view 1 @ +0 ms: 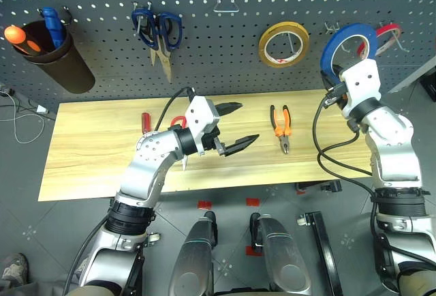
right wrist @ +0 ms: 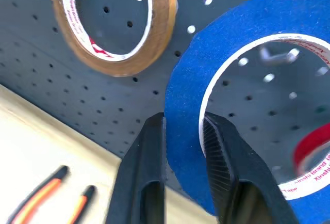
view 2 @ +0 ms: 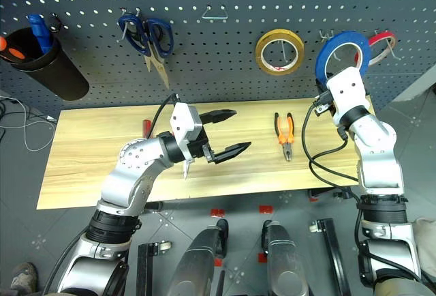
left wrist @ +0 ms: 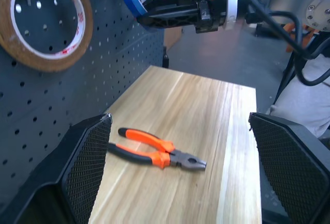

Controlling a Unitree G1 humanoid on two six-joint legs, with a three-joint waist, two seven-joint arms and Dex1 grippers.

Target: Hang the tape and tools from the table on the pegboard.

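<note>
The blue tape (right wrist: 232, 22) is up against the pegboard (view 1: 272, 3) at the right. My right gripper (right wrist: 183, 118) is opening around its lower band, one finger outside the ring and one inside. A thin hook (right wrist: 276, 54) shows through the ring's hole; I cannot tell whether the tape rests on it. My left gripper (view 1: 246, 121) hangs open and empty above the middle of the table. The orange-and-black pliers (view 1: 281, 125) lie to its right. The red screwdriver (view 1: 145, 120) and the red scissors handle (view 1: 178, 120) lie behind my left forearm, partly hidden.
On the pegboard hang a yellow tape roll (view 1: 283, 43), a red tape roll (view 1: 387, 37) beside the blue one, dark-blue scissors (view 1: 158, 30) and a bare wire hook (view 1: 226, 6). A brown cup (view 1: 61, 64) with screwdrivers hangs at the far left. The wooden table (view 1: 95, 166) ends under my right arm.
</note>
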